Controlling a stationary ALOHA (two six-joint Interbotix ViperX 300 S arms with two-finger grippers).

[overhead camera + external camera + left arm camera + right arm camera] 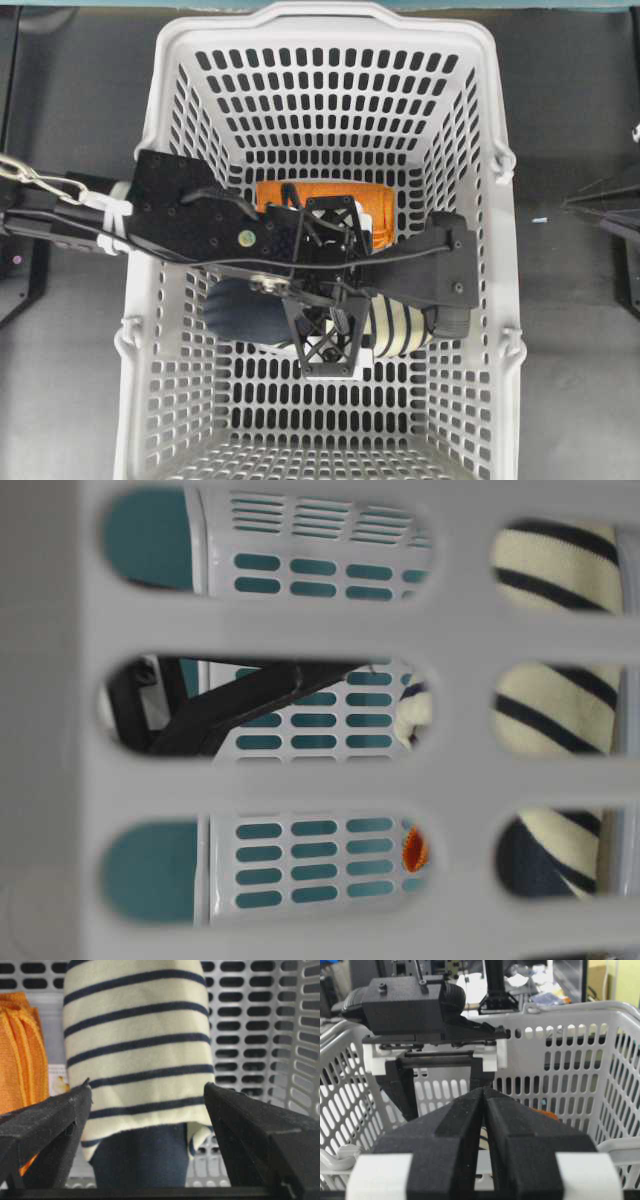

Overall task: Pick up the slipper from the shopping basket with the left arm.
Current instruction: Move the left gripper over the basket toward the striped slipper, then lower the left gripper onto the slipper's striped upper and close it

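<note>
Seen from overhead, the left arm (190,215) reaches in from the left over the rim of the shopping basket (330,25), its left gripper (345,330) low over the basket floor. The jaws stand wide apart (nothing held between them), one finger (42,1130) on either side of the slipper (137,1050), which lies on the basket floor just beside an orange cloth (320,195). At far right, outside the basket, the right gripper (484,1097) is closed tight on nothing.
</note>
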